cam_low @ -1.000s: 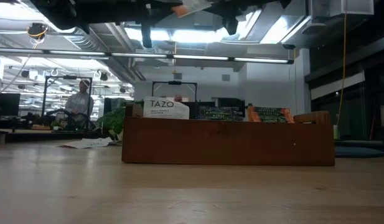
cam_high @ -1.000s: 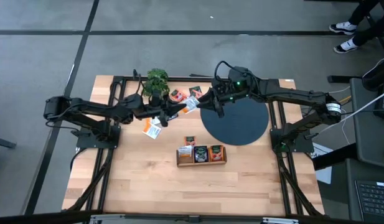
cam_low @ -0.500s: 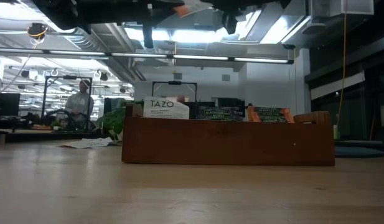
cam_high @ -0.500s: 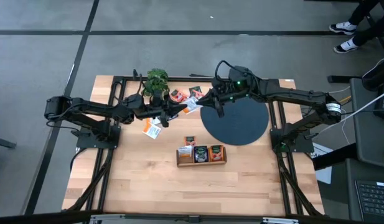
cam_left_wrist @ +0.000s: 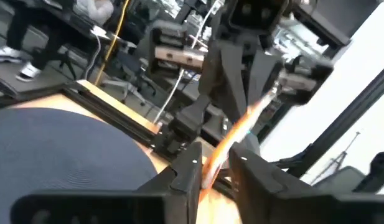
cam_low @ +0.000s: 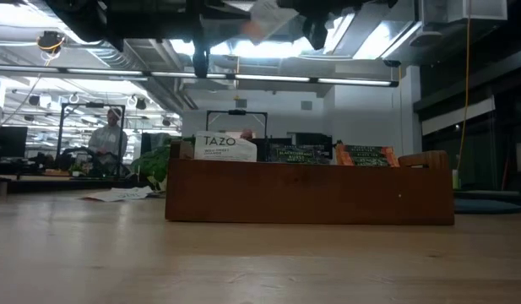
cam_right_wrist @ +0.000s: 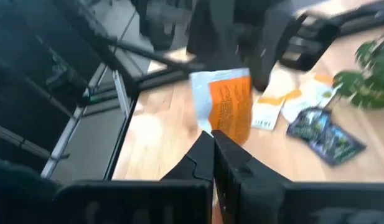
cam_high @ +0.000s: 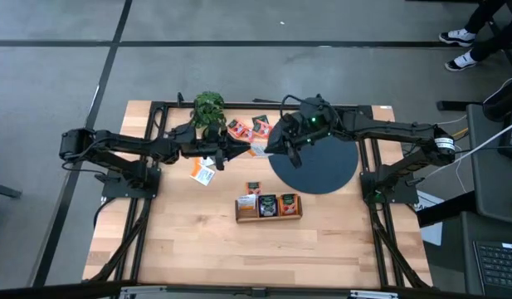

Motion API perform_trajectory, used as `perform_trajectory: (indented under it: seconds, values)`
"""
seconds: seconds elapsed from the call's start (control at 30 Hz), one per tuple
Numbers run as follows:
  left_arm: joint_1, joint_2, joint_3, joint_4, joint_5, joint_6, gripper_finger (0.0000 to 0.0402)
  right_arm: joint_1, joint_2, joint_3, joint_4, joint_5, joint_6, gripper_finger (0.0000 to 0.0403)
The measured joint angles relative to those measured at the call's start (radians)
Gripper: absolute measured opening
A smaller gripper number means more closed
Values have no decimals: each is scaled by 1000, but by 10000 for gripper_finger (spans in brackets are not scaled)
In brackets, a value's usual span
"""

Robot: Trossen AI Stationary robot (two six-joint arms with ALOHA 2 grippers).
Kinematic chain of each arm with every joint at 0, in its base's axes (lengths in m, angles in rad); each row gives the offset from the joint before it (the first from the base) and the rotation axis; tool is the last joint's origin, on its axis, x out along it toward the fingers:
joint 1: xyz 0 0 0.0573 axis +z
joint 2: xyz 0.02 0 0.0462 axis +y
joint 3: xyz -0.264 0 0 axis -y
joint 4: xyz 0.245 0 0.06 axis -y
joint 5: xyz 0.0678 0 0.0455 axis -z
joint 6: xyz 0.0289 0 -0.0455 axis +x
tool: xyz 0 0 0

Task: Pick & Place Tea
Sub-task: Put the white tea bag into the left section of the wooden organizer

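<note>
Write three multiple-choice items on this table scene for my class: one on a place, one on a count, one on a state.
1. Where does the oblong wooden tray stand? A on the round black disc; B on bare tabletop beside the disc; C on the floor.
2. How many tea packets stand in the tray? A two; B three; C five.
3. The right gripper has its jaws: A shut on a white-and-orange tea packet; B wide open; C shut on nothing.
Answers: 1 B, the tray sits clear of the disc. 2 B, three show from above. 3 A, the right wrist view shows the packet pinched.
</note>
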Motion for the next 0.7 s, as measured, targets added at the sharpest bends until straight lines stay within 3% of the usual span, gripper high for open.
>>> perform_trajectory:
  seconds: [0.23, 0.43, 0.7]
  values:
    - [81, -23, 0, 14, 157, -64, 128, 26, 0, 0, -57, -1, 0, 3]
    - [153, -56, 0, 15, 138, -67, 136, 40, 0, 0, -108, 7, -22, 2]
    - [223, -57, 0, 10, 143, -206, 136, 94, 58, 0, -188, 129, -22, 2]
